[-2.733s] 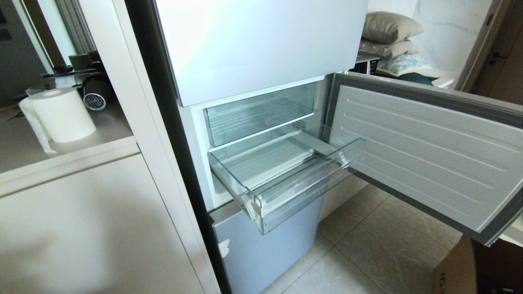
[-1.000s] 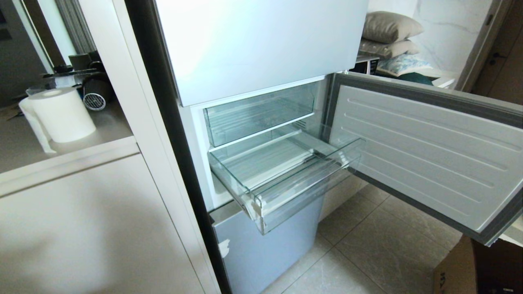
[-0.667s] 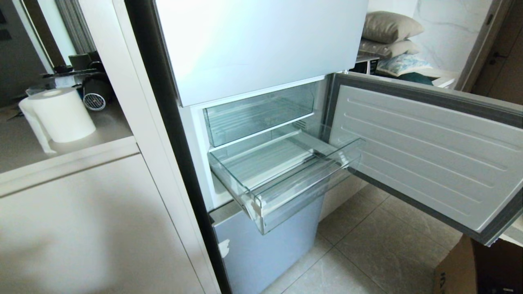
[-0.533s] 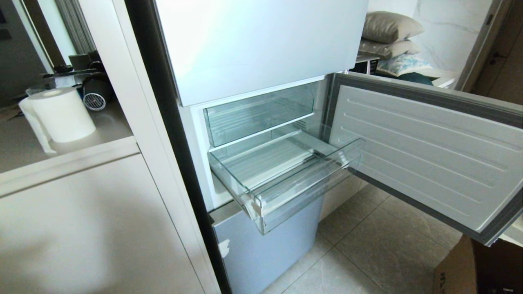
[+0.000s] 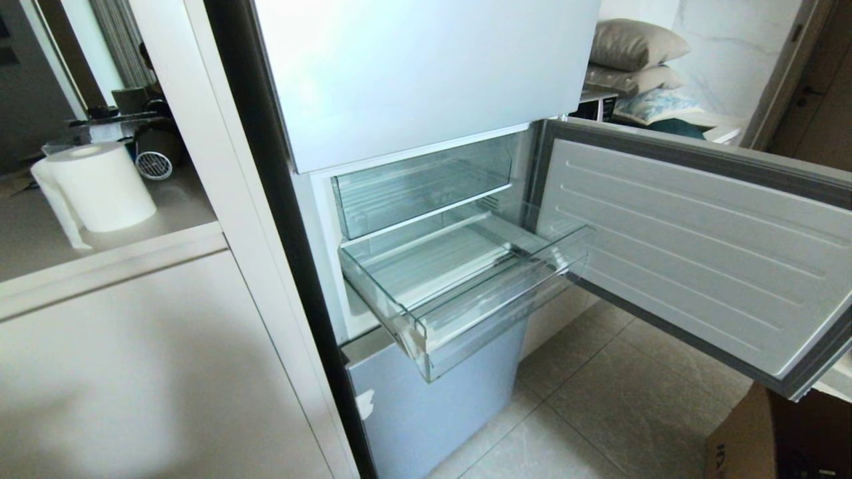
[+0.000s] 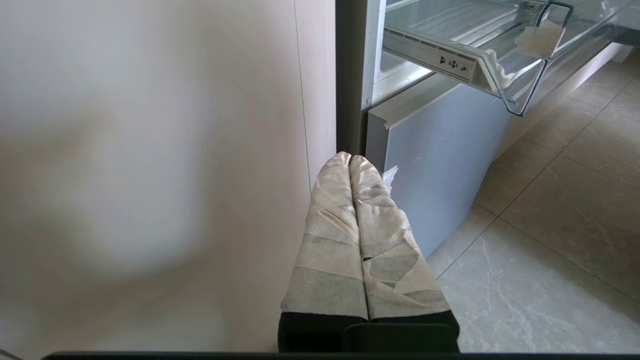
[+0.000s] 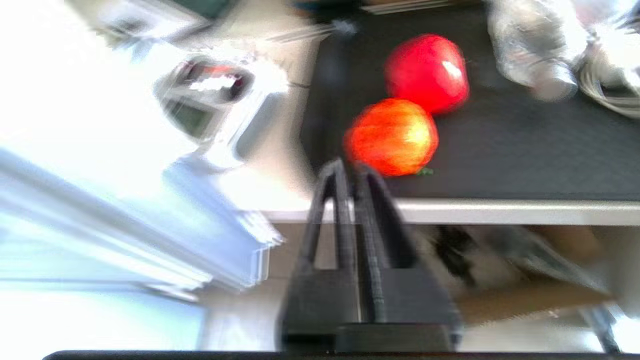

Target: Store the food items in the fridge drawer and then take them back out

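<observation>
The fridge drawer (image 5: pixel 466 279) is pulled out below a second clear bin (image 5: pixel 419 186); its ribbed floor is bare and a white tape scrap (image 5: pixel 416 342) marks one front corner. Neither arm shows in the head view. In the right wrist view, two food items lie side by side on a dark surface (image 7: pixel 525 150): a red fruit (image 7: pixel 427 72) and an orange-red fruit (image 7: pixel 392 136). My right gripper (image 7: pixel 350 167) is shut and holds nothing, its tips just short of the orange-red fruit. My left gripper (image 6: pixel 350 159), wrapped in pale tape, is shut and parked low beside the fridge, under the drawer (image 6: pixel 500 50).
The fridge door (image 5: pixel 699 246) stands swung open to the right of the drawer. A paper roll (image 5: pixel 100 186) sits on the counter at the left. A cardboard box (image 5: pixel 779 439) stands on the tiled floor at the lower right. Clear plastic wrapping (image 7: pixel 530 45) lies beyond the fruits.
</observation>
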